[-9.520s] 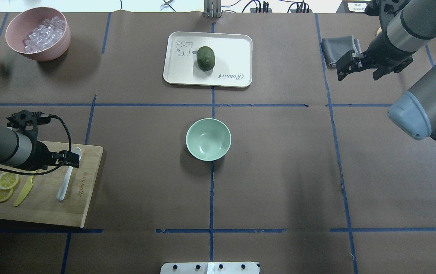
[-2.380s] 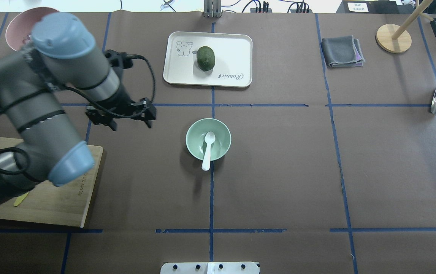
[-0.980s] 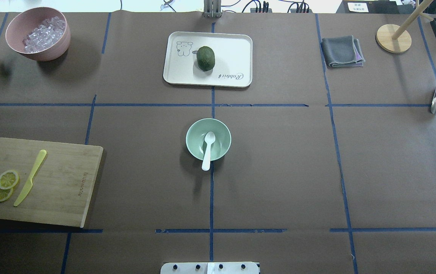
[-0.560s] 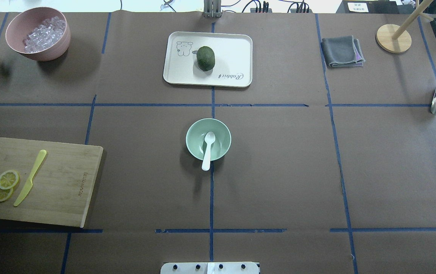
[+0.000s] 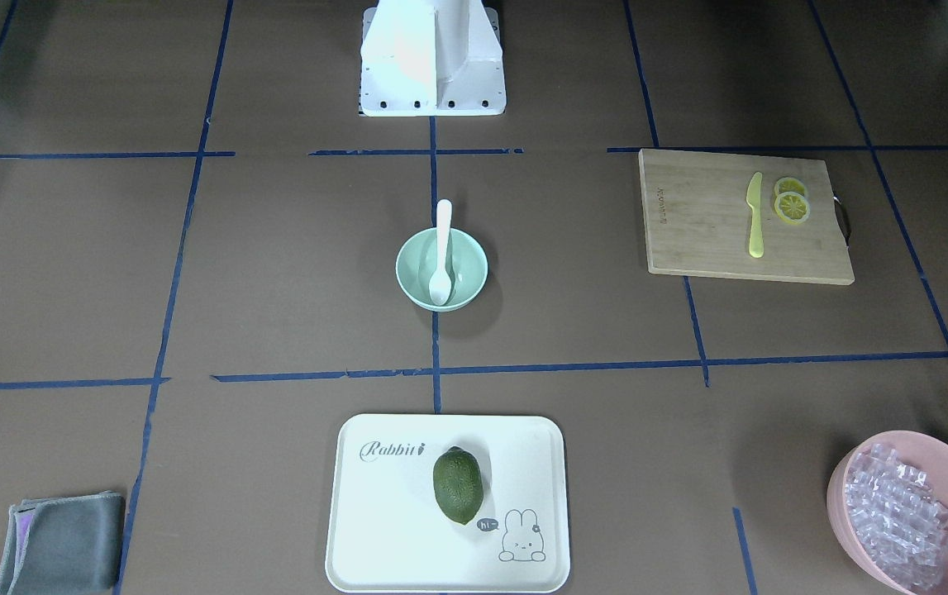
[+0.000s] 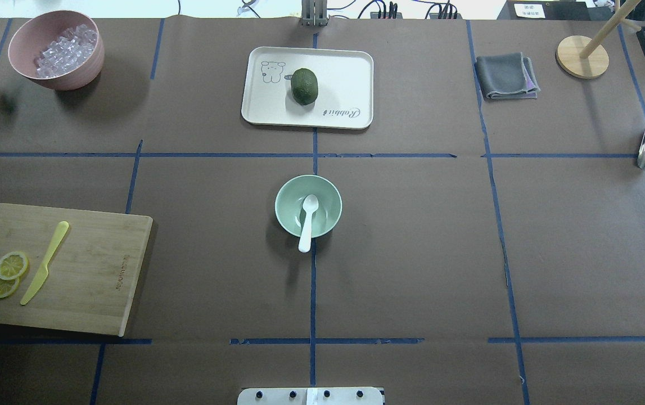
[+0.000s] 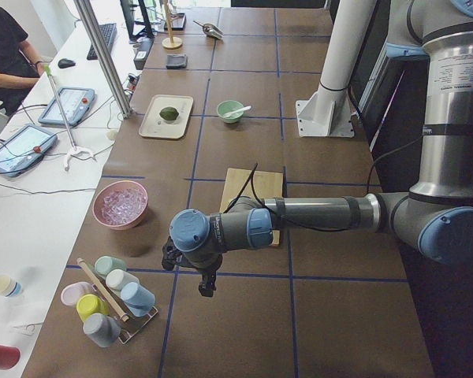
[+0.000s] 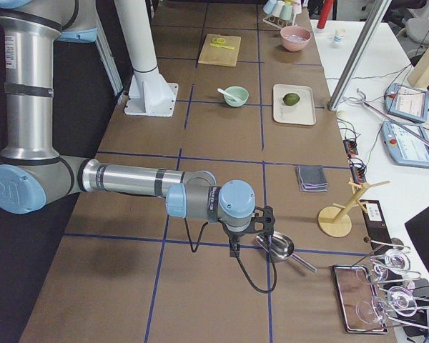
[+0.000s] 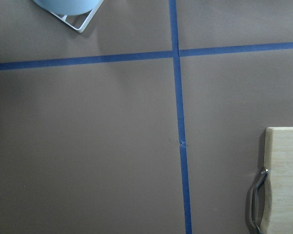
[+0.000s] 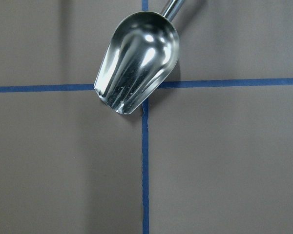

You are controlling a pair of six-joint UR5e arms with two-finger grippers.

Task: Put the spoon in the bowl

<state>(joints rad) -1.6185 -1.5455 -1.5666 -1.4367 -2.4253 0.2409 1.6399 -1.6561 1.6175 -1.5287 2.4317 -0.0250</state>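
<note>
The white spoon lies in the mint-green bowl at the table's middle, scoop down inside and handle sticking out over the near rim. Both also show in the front view, spoon and bowl. No gripper shows in the overhead or front view. My left gripper hangs past the cutting board at the table's left end. My right gripper hangs by the metal scoop at the right end. Both grippers are open. Both are far from the bowl.
A wooden cutting board carries a yellow-green knife and lemon slices. A pink bowl of clear pieces stands far left. A white tray holds a green fruit. A grey cloth lies far right.
The spoon went from the cutting board into the bowl, and my left arm then withdrew out of the overhead view. Over the last second nothing has moved.
</note>
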